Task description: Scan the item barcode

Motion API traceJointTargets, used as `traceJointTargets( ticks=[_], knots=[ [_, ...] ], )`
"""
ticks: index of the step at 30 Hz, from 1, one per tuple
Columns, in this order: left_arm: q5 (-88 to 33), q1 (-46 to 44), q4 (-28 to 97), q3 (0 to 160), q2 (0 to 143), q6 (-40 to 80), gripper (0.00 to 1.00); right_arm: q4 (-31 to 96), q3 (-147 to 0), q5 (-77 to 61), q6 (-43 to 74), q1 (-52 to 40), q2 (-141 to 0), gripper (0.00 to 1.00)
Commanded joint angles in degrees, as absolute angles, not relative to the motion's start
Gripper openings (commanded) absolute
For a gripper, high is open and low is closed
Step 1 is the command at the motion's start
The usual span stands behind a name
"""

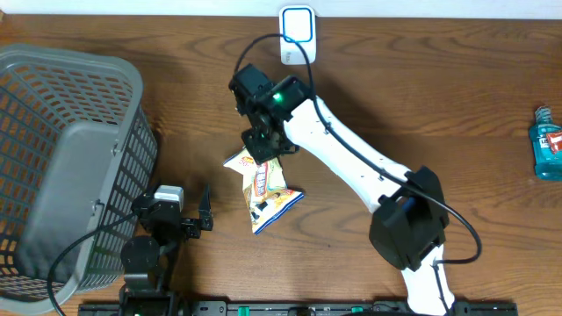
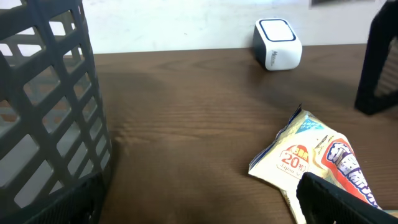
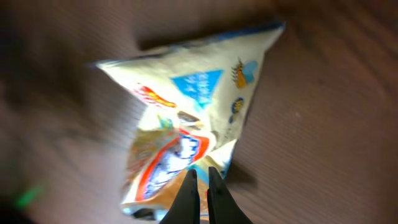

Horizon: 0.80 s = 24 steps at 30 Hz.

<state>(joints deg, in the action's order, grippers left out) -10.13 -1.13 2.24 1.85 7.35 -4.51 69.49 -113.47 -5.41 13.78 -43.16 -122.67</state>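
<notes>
The item is a cream snack bag (image 1: 268, 189) with red and blue print. It lies slanted near the table's middle, and its top corner is under my right gripper (image 1: 262, 145). In the right wrist view the thin black fingers (image 3: 200, 171) are shut above the bag. No barcode shows on the bag. A white scanner (image 1: 297, 33) with a blue-ringed face stands at the table's far edge, beyond the bag. My left gripper (image 1: 189, 215) is raised at the front left, open and holding nothing. The bag (image 2: 311, 155) lies by its right finger (image 2: 339, 199).
A large grey plastic basket (image 1: 61, 158) fills the left side, close beside my left gripper, and its wall (image 2: 43, 106) shows in the left wrist view. A blue mouthwash bottle (image 1: 546, 145) stands at the far right. The right arm (image 1: 351, 158) stretches diagonally over the table.
</notes>
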Motion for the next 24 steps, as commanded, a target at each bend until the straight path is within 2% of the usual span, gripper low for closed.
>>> traceJointTargets(
  ticks=[1,8,13,18,24],
  knots=[
    [-10.0,-1.0,2.9,0.2,7.2,-4.3,0.98,69.8,-112.9,-7.7,12.9,-44.6,-122.1,0.01],
    [-10.0,-1.0,2.9,0.2,7.2,-4.3,0.98,61.7,-98.5,-9.1,14.3,-47.3,-125.4,0.01],
    [-10.0,-1.0,2.9,0.2,7.2,-4.3,0.98,60.6,-93.7,-3.3,18.8,-47.1,-126.7,0.01],
    [-10.0,-1.0,2.9,0.2,7.2,-4.3,0.98,61.1,-94.2,6.5,21.8,-46.0,-126.7,0.01],
    [-10.0,-1.0,2.9,0.2,7.2,-4.3,0.98,67.9,-105.1,-3.2,15.6,-43.8,-125.1,0.01]
  ],
)
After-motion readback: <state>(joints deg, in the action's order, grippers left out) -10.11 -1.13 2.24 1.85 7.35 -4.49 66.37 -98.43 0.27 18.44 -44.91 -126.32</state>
